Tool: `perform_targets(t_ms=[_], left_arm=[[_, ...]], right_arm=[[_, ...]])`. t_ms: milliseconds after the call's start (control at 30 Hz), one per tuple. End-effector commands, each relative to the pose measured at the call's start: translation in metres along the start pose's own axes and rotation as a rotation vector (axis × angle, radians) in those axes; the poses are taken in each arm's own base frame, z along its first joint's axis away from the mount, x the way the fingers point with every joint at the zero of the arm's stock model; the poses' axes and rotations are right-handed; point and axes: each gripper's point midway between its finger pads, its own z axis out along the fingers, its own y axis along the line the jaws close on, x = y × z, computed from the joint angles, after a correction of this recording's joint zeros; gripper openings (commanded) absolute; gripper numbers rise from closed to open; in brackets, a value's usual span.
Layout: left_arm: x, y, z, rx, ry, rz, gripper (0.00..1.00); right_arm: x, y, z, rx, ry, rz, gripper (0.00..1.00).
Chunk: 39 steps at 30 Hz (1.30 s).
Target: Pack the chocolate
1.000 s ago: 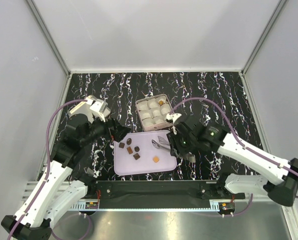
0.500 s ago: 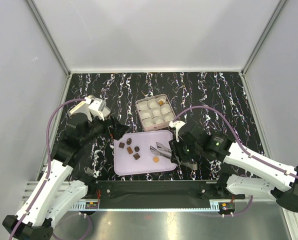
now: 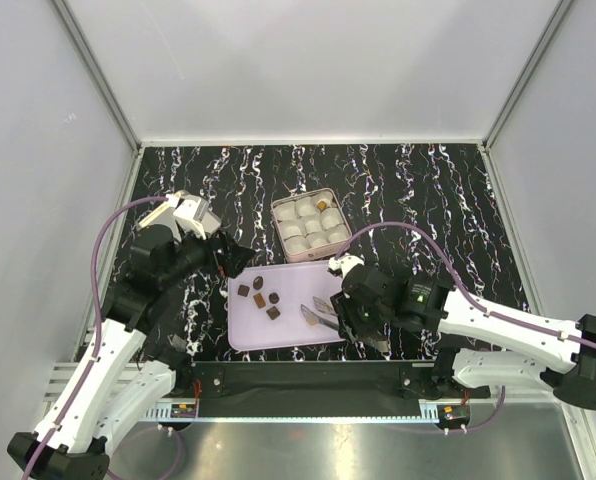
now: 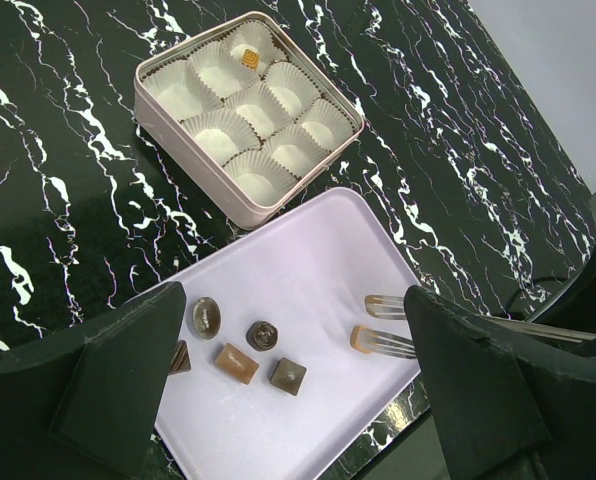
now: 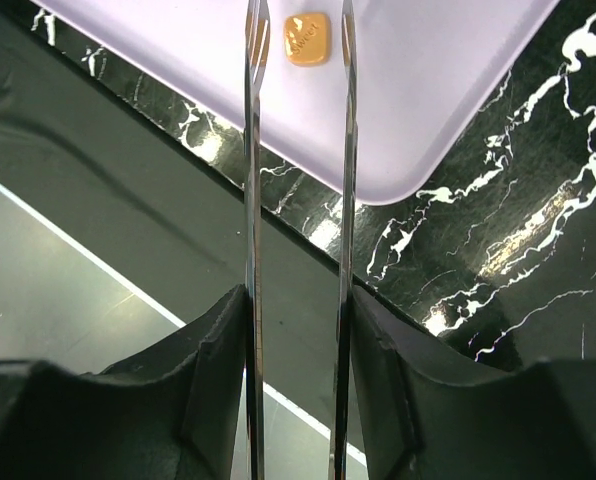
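While the right gripper (image 4: 363,322) hung low over the near right part of the tray (image 3: 298,280), the two thin arms of the tongs it held stood apart on either side of one orange chocolate (image 5: 307,38) lying on the tray, not pinching it. Five more lay clustered at the tray's left: four dark pieces (image 4: 262,335) and one tan piece (image 4: 236,362). Beyond it, the tin (image 4: 178,130) held nine cups (image 4: 258,105), and a corner cup carried one orange piece (image 4: 249,58). The left gripper (image 3: 236,265) hovered by the tray's far left corner, jaws wide and holding nothing
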Motion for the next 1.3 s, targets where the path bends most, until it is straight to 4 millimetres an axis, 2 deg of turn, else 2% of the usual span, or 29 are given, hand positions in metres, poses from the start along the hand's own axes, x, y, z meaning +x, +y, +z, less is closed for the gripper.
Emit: perform_targets(t_ms=[0,667,900,1267], left_arm=[[-0.012,-0.006,-0.001,0.026,-0.042,0.023,0.99],[-0.012,-0.007,0.001,0.035,-0.034,0.020,0.99],[-0.011,-0.006,0.002,0.036,-0.031,0.018,0.99],[-0.012,-0.007,0.000,0.038,-0.037,0.019,0.99]], right_arm=[[-0.006,0.000,0.001,0.039,-0.051,0.039,0.50],[0.012,0.010,0.022,0.014,0.006,0.032,0.49],[0.010,0.007,0.018,0.046,0.007,0.027,0.46],[0.014,0.011,0.015,0.046,0.032,0.015,0.46]])
